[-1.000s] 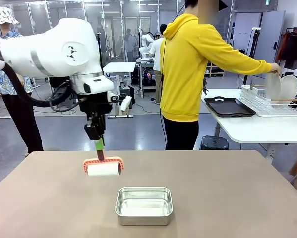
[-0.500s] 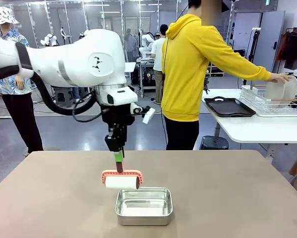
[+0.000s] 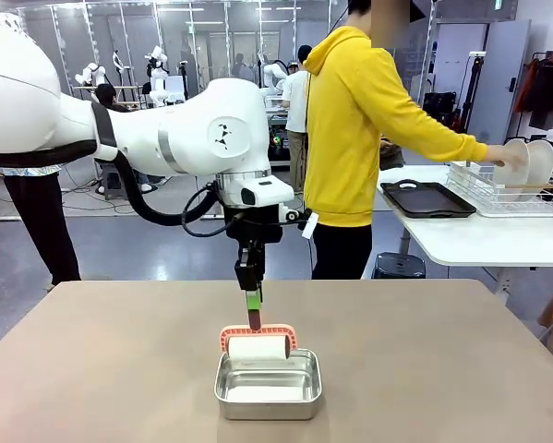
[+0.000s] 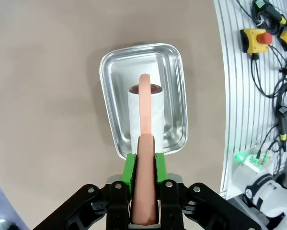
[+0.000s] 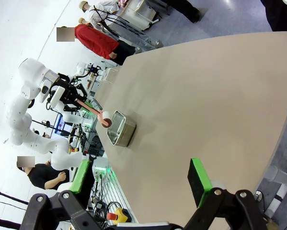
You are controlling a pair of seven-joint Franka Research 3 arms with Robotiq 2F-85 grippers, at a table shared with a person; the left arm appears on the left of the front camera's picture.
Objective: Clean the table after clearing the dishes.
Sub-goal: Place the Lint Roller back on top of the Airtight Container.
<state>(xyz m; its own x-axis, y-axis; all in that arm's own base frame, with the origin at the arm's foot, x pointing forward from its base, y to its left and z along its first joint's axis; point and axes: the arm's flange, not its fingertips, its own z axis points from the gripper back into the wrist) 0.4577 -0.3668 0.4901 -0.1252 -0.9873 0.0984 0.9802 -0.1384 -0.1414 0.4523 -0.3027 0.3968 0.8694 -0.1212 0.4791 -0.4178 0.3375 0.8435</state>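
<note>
My left gripper (image 3: 252,300) is shut on the salmon handle (image 4: 144,191) of a lint roller. Its white roll (image 3: 258,348) hangs over the far half of a small steel pan (image 3: 267,408) on the brown table (image 3: 442,369). In the left wrist view the roll (image 4: 144,112) lies along the pan (image 4: 109,96); whether it touches the bottom I cannot tell. The dishes, white plates (image 3: 525,161), stand in a wire rack on the white side table, with a person's hand on them. My right gripper (image 5: 141,184) stands open with nothing between its fingers, at the table's edge.
A person in a yellow hoodie (image 3: 359,120) stands at the far side, reaching to the rack. A dark tray (image 3: 424,198) lies on the white table. The right wrist view shows the left arm (image 5: 33,91), the roller and the pan (image 5: 121,128) far off.
My left arm has swung right with the roller, from the left middle of the table to over the pan. The person's hand has set a plate into the rack.
</note>
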